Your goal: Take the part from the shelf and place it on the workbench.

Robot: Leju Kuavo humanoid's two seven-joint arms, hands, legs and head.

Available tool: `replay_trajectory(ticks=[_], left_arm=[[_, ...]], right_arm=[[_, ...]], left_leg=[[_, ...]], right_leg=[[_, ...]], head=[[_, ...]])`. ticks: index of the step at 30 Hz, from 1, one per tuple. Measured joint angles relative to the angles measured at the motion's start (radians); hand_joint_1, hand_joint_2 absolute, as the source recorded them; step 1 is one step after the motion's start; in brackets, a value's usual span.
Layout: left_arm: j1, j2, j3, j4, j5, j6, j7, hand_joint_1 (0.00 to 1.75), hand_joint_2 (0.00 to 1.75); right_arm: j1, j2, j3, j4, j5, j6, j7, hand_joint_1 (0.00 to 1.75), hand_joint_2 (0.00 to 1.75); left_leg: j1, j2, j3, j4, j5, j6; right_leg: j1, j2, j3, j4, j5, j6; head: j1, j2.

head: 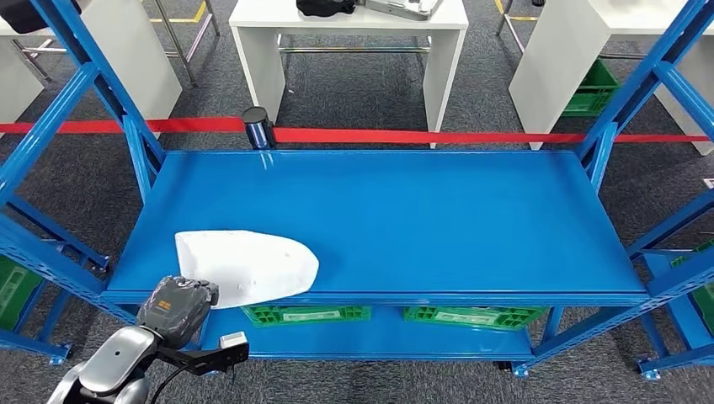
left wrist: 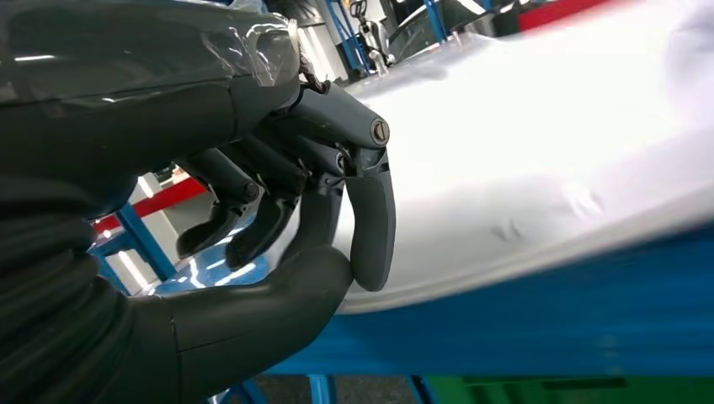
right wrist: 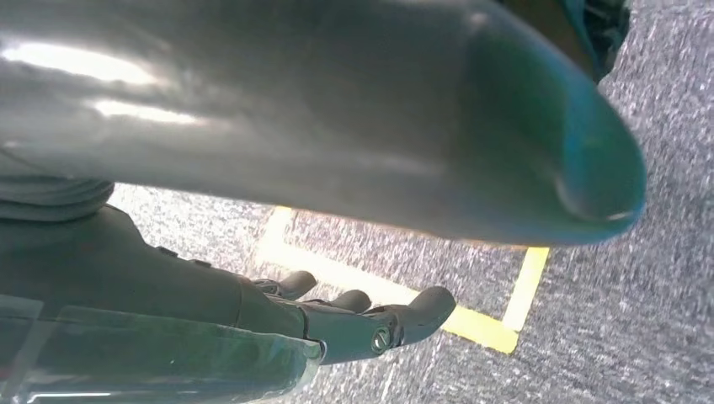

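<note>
Left robot hand (left wrist: pixel 278 219), fingers curled, beside white part's (head: pixel 244 265) edge

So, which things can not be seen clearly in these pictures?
- Head view: the left hand covers the near edge of the white part; its fingers are hidden under its own grey cover.
- Left wrist view: whether the fingers touch the part is unclear; the part's far end is blurred.
- Right wrist view: the right hand is partly hidden behind its thumb.
- Head view: the green bins are cut off by the blue shelf.

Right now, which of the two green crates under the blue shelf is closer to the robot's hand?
The left green crate, directly below the white part, right beside the left hand; the other crate sits farther right.
</note>
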Motion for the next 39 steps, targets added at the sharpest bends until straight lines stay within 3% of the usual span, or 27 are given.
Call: replay_trajectory(ticks=[3, 4, 5, 6, 8, 10, 13, 15, 18, 19, 20, 21, 24, 26, 30, 31, 33, 35, 36, 37, 38, 39], left_arm=[[0.002, -0.001, 0.000, -0.002, -0.002, -0.001, 0.000, 1.72, 1.75], [0.004, -0.001, -0.001, -0.002, -0.003, -0.001, 0.000, 1.73, 1.75], [0.004, -0.001, -0.001, -0.002, -0.004, -0.001, 0.000, 1.73, 1.75], [0.005, -0.001, -0.001, -0.002, -0.005, -0.001, 0.000, 1.73, 1.75], [0.006, -0.002, -0.001, -0.002, -0.009, -0.002, 0.001, 1.73, 1.75], [0.006, -0.002, 0.000, -0.003, -0.014, -0.002, 0.003, 1.73, 1.75], [0.007, -0.003, 0.001, -0.005, -0.020, -0.003, 0.005, 1.73, 1.75], [0.009, -0.003, 0.003, -0.010, -0.023, 0.002, 0.004, 1.73, 1.75], [0.015, -0.006, 0.009, -0.020, -0.026, 0.031, -0.008, 1.73, 1.75], [0.018, -0.008, 0.012, -0.024, -0.028, 0.043, -0.013, 1.73, 1.75], [0.020, -0.010, 0.015, -0.029, -0.031, 0.053, -0.018, 1.73, 1.75], [0.022, -0.012, 0.017, -0.035, -0.033, 0.060, -0.021, 1.73, 1.75], [0.023, -0.019, 0.025, -0.058, -0.039, 0.085, -0.031, 1.73, 1.75], [0.022, -0.024, 0.029, -0.078, -0.039, 0.116, -0.044, 1.73, 1.75], [0.021, -0.042, 0.042, -0.148, 0.001, 0.156, -0.078, 0.00, 1.75], [0.020, -0.046, 0.045, -0.167, 0.013, 0.160, -0.086, 0.00, 1.75], [0.019, -0.054, 0.049, -0.194, 0.030, 0.164, -0.096, 0.00, 0.87], [0.020, -0.059, 0.052, -0.210, 0.040, 0.162, -0.099, 0.00, 0.00], [0.020, -0.061, 0.054, -0.214, 0.043, 0.160, -0.097, 0.00, 0.00], [0.019, -0.062, 0.059, -0.215, 0.045, 0.158, -0.094, 0.00, 0.00], [0.019, -0.063, 0.065, -0.215, 0.046, 0.154, -0.089, 0.00, 0.00], [0.017, -0.064, 0.074, -0.216, 0.047, 0.150, -0.083, 0.00, 0.00]], right_arm=[[0.001, 0.001, 0.000, 0.000, 0.000, 0.001, 0.000, 0.00, 0.00], [0.001, 0.001, 0.000, 0.000, 0.000, 0.001, 0.000, 0.00, 0.00], [0.002, 0.001, -0.001, 0.000, 0.000, 0.001, 0.000, 0.00, 0.00], [0.002, 0.001, -0.001, 0.000, 0.000, 0.001, 0.000, 0.00, 0.00], [0.002, 0.000, -0.001, 0.000, 0.000, 0.003, 0.000, 0.00, 0.00], [0.001, 0.000, 0.000, 0.000, 0.000, 0.004, -0.001, 0.00, 0.00], [0.000, 0.001, 0.000, -0.001, 0.000, 0.004, -0.001, 0.00, 0.00], [0.000, 0.001, 0.000, -0.003, 0.000, 0.007, -0.001, 0.00, 0.00], [0.001, 0.008, -0.002, -0.014, 0.000, 0.021, 0.001, 0.00, 0.00], [0.002, 0.011, -0.002, -0.019, 0.000, 0.026, 0.002, 0.00, 0.00], [0.003, 0.014, -0.004, -0.024, 0.000, 0.030, 0.003, 0.00, 0.00], [0.004, 0.017, -0.005, -0.029, 0.000, 0.033, 0.004, 0.00, 0.00], [0.003, 0.024, -0.008, -0.041, 0.000, 0.037, 0.004, 0.00, 0.00], [0.002, 0.029, -0.009, -0.048, 0.000, 0.041, 0.004, 0.00, 0.00], [0.001, 0.037, -0.015, -0.061, 0.000, 0.047, 0.004, 0.00, 0.00], [0.000, 0.038, -0.017, -0.064, 0.000, 0.047, 0.004, 0.00, 0.00], [0.000, 0.040, -0.021, -0.069, 0.000, 0.048, 0.004, 0.00, 0.00], [0.001, 0.042, -0.025, -0.074, 0.000, 0.048, 0.004, 0.00, 0.00], [0.001, 0.043, -0.026, -0.075, 0.000, 0.047, 0.004, 0.00, 0.00], [0.000, 0.043, -0.027, -0.075, 0.000, 0.046, 0.004, 0.00, 0.00], [0.000, 0.042, -0.028, -0.075, 0.000, 0.043, 0.005, 0.00, 0.00], [-0.002, 0.043, -0.030, -0.075, 0.000, 0.041, 0.005, 0.00, 0.00]], left_leg=[[0.001, 0.002, -0.001, -0.004, 0.006, 0.006], [0.001, 0.002, -0.002, -0.003, 0.006, 0.006], [0.001, 0.001, -0.003, -0.002, 0.006, 0.006], [0.001, 0.000, -0.002, -0.001, 0.005, 0.005], [0.000, -0.002, -0.003, 0.008, 0.000, -0.002], [-0.003, -0.003, -0.007, 0.018, -0.006, -0.013], [-0.002, -0.003, -0.012, 0.021, -0.007, -0.027], [0.003, -0.003, -0.028, 0.055, -0.032, -0.037], [0.007, -0.002, -0.111, 0.241, -0.129, -0.050], [0.008, -0.002, -0.136, 0.296, -0.147, -0.052], [0.008, -0.002, -0.146, 0.316, -0.144, -0.051], [0.008, -0.002, -0.136, 0.296, -0.124, -0.049], [0.003, -0.002, -0.038, 0.095, -0.033, -0.032], [-0.003, -0.002, -0.008, 0.029, -0.020, -0.023], [0.001, 0.000, -0.001, 0.008, -0.006, -0.004], [0.004, 0.001, 0.002, 0.002, -0.002, 0.001], [0.003, 0.002, -0.001, 0.000, 0.001, 0.005], [0.002, 0.002, -0.004, 0.001, 0.002, 0.006], [0.002, 0.001, -0.004, 0.002, 0.001, 0.006], [0.002, 0.001, -0.003, 0.004, 0.001, 0.004], [0.002, 0.000, -0.003, 0.007, -0.001, 0.001], [0.000, 0.000, -0.005, 0.013, -0.004, -0.004]], right_leg=[[-0.003, 0.000, -0.088, 0.190, -0.081, -0.004], [-0.004, 0.000, -0.110, 0.236, -0.095, 0.000], [-0.006, 0.000, -0.115, 0.247, -0.093, 0.007], [-0.009, -0.001, -0.098, 0.213, -0.074, 0.017], [-0.013, -0.002, -0.026, 0.070, -0.019, 0.031], [-0.012, -0.003, 0.018, -0.025, 0.011, 0.023], [-0.009, -0.003, 0.021, -0.035, 0.018, 0.000], [-0.012, -0.003, 0.021, -0.038, 0.022, -0.011], [-0.012, -0.003, 0.019, -0.038, 0.024, -0.019], [-0.010, -0.003, 0.019, -0.038, 0.024, -0.019], [-0.009, -0.003, 0.019, -0.038, 0.024, -0.019], [-0.007, -0.002, 0.020, -0.038, 0.024, -0.019], [-0.002, -0.001, 0.022, -0.038, 0.024, -0.017], [0.001, -0.001, 0.019, -0.038, 0.026, -0.013], [0.003, -0.002, 0.003, -0.018, 0.015, 0.002], [0.003, -0.002, -0.015, 0.021, -0.006, 0.001], [0.002, -0.002, -0.075, 0.153, -0.066, -0.004], [0.000, -0.002, -0.118, 0.250, -0.097, 0.003], [-0.002, -0.002, -0.112, 0.241, -0.089, 0.011], [-0.004, -0.003, -0.086, 0.192, -0.066, 0.021], [-0.008, -0.003, -0.047, 0.115, -0.038, 0.029], [-0.009, -0.004, -0.012, 0.045, -0.014, 0.031]], head=[[0.003, 0.000], [0.003, 0.000], [0.003, 0.000], [0.003, 0.000], [0.003, 0.000], [0.003, 0.000], [0.003, 0.000], [0.002, 0.000], [-0.002, 0.000], [-0.002, 0.000], [-0.002, 0.000], [-0.002, 0.000], [-0.001, 0.000], [-0.001, 0.000], [0.000, 0.000], [0.001, 0.000], [0.002, 0.000], [0.002, 0.000], [0.003, 0.000], [0.003, 0.000], [0.003, 0.000], [0.003, 0.000]])
